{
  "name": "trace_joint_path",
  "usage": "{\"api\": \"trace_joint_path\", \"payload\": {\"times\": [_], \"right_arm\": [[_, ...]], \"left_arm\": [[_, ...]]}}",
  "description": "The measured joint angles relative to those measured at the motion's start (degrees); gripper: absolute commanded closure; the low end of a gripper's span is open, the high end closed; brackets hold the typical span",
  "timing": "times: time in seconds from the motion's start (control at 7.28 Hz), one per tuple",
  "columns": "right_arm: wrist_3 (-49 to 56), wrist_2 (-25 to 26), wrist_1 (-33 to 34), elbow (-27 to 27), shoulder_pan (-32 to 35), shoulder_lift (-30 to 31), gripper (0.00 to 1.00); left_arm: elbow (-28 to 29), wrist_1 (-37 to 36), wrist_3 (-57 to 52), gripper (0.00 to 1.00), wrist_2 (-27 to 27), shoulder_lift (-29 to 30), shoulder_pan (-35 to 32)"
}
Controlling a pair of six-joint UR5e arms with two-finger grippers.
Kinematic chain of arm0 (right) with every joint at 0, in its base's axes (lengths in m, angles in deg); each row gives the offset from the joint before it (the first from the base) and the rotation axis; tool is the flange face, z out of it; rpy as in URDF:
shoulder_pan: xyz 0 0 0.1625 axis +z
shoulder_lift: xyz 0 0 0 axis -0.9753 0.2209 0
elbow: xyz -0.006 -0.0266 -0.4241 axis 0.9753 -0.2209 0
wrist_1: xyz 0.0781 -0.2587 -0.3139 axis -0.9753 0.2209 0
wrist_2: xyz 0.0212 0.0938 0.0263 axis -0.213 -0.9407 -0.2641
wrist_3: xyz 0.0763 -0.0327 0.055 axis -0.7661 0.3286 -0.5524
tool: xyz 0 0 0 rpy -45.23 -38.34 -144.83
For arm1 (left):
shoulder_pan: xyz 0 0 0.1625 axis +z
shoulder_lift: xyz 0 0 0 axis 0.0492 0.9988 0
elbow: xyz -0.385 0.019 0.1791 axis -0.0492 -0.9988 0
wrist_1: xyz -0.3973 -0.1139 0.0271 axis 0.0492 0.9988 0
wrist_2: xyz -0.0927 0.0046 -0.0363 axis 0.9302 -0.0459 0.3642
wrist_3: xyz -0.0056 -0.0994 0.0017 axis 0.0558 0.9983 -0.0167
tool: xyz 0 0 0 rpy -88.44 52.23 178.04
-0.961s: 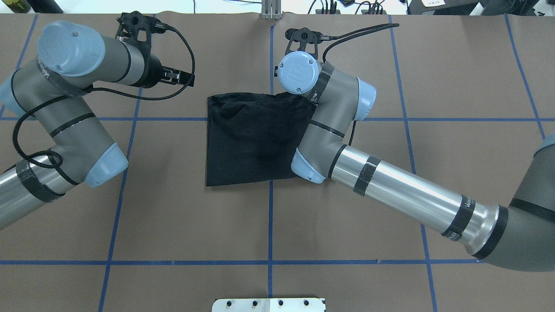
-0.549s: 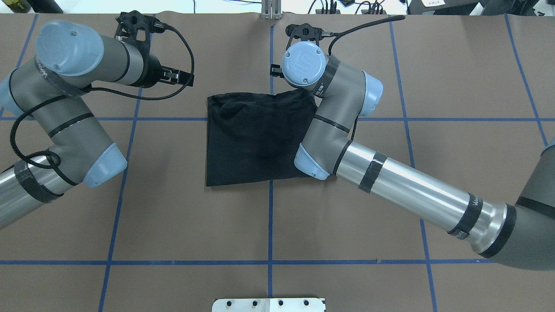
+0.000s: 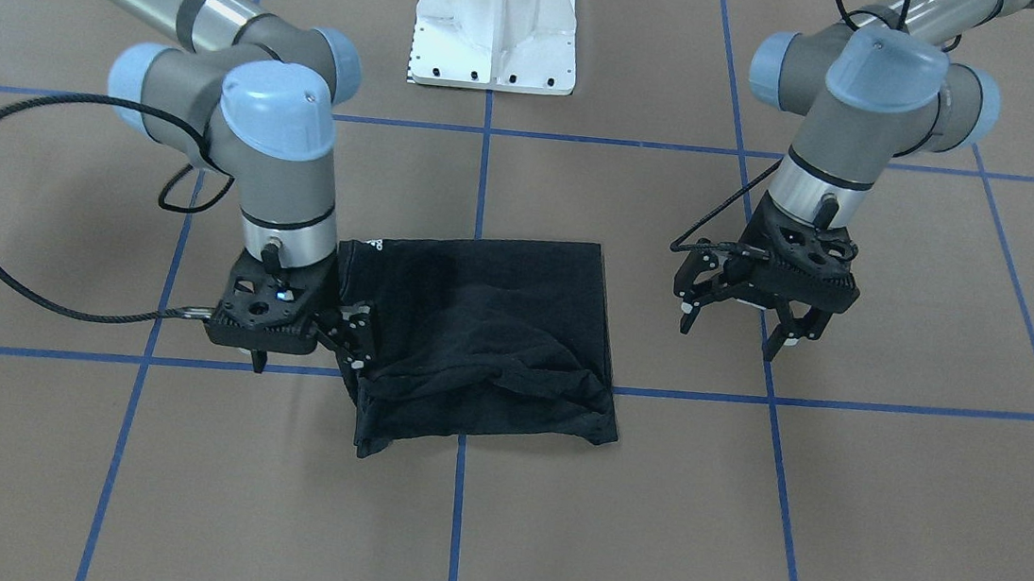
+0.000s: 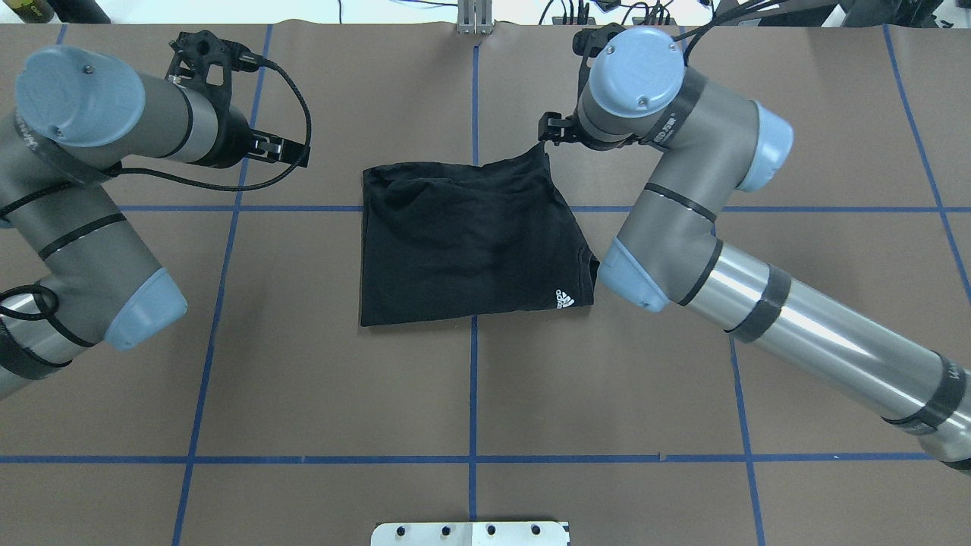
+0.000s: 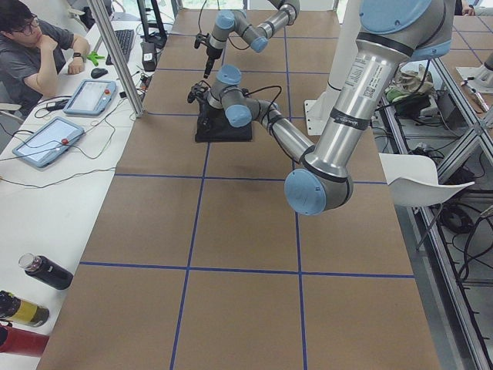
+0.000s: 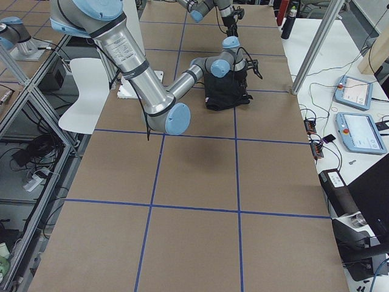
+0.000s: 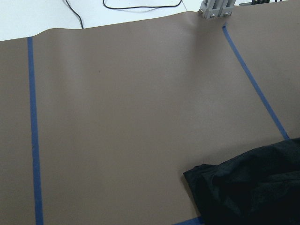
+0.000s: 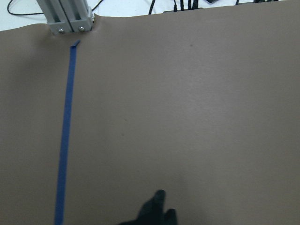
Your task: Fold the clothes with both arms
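Black T-shirt: mid-table, straddling centre blue tape line, folded to a near-square pad, so no real long axis. L edge straight, running near–far. R edge slanting outward toward robot, w/ small white logo at near-R corner. Far edge rumpled, lying L–R. Far-R corner drawn up to a peak pointing at right gripper.

Key relation: that far edge, w/ one gripper by each end.
- At far-R corner, right gripper well above the cloth, a black tip poking into bottom of right wrist view. Jaws open, not nipping that tip.
- Off far-L corner, left gripper: fingers spread, empty, not on cloth, above table by the look.
- From left gripper to T-shirt: toward centre (robot's R) and slightly toward robot. Far-L corner just inside lower-R of left wrist view.
- Nearer: the right.

Pose:
- right arm reaching in long from robot's R, forearm slanting across table, wrist turned down beside the corner.
- left arm bent back on itself, wrist out far-L of cloth, tool pointing down per front view.

Prob. next: both arms drawn back clear of the T-shirt.
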Motion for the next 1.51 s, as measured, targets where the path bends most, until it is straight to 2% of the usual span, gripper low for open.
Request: {"api": "trace_joint_path", "payload": {"times": [0.27,0.41,0.55,0.82,1.1,1.24,1.51], "right_arm": [[7.6,-5.1,8.1,12.6,3.3,8.2,0.0],[12.2,-9.2,10.2,16.1,6.1,11.9,0.0],[16.8,-14.3,11.0,17.5,9.6,15.2,0.0],[29.8,-23.7,11.3,18.3,17.6,23.3,0.0],[47.2,-27.1,11.2,18.3,27.0,33.0,0.0],[55.5,-28.8,11.3,18.1,32.2,38.0,0.0],[65.0,-31.4,11.1,17.8,39.9,47.5,0.0]], "left_arm": [[-6.7,-8.3,-9.2,0.0,1.3,-3.7,-4.3],[-8.3,-11.2,-14.8,0.0,5.7,-5.4,-9.2],[-8.8,-15.0,-21.5,0.0,10.6,-6.5,-14.3],[-7.7,-20.8,-30.3,0.0,14.5,-9.8,-21.7],[-3.0,-21.9,-36.7,0.0,15.2,-11.2,-27.3],[-0.1,-22.0,-43.4,0.0,15.6,-11.8,-30.8],[5.5,-21.8,-53.7,0.0,17.7,-13.9,-36.7]]}}
